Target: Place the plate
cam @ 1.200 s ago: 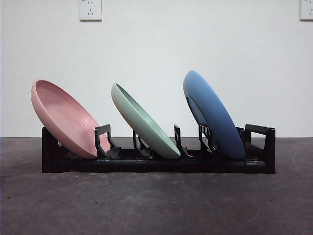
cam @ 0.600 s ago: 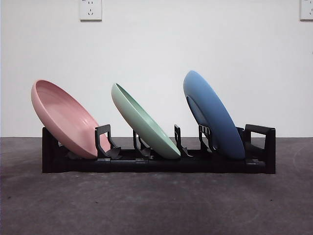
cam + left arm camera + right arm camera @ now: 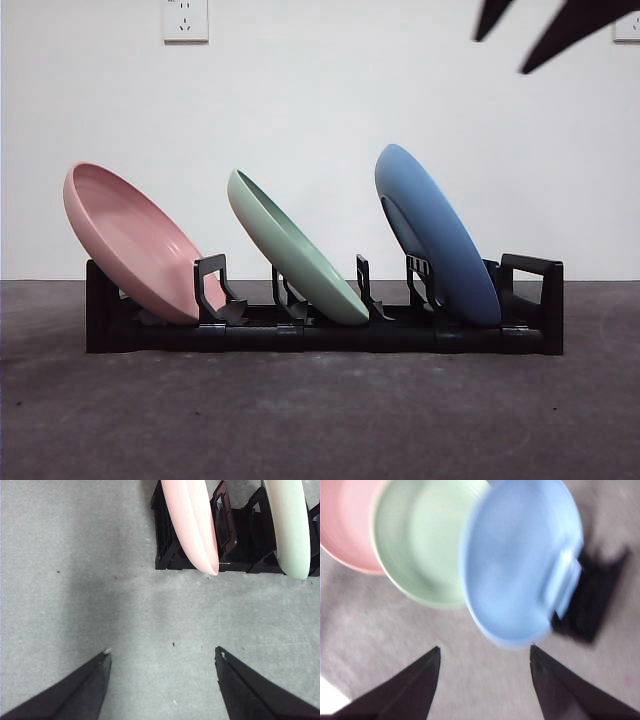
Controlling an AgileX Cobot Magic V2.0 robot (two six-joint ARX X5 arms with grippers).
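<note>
Plates leaning in black rack (image 3: 320,335) on worktop (image 3: 320,420): pink plate (image 3: 135,245), green plate (image 3: 295,250), blue plate (image 3: 435,235) at one end. Right claw (image 3: 485,652) hovering above blue plate, jaws spread wide, gripping nothing. Left claw (image 3: 162,652) hanging wide over bare worktop near pink plate.

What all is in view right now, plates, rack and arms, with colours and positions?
Round pink plate: one, pink, leaning in the end slot of the rack, at the left of the front view.
Round pale green plate: one, green, leaning in the middle slot.
Round blue plate: one, blue, leaning in the slot at the right of the front view.
Black plastic dish rack: one, black, on the table.
Grey table: one, grey.
White wall sockets: two, on the wall.
Left gripper: open, over bare table near the pink plate.
Right gripper: open, above the blue plate.
</note>
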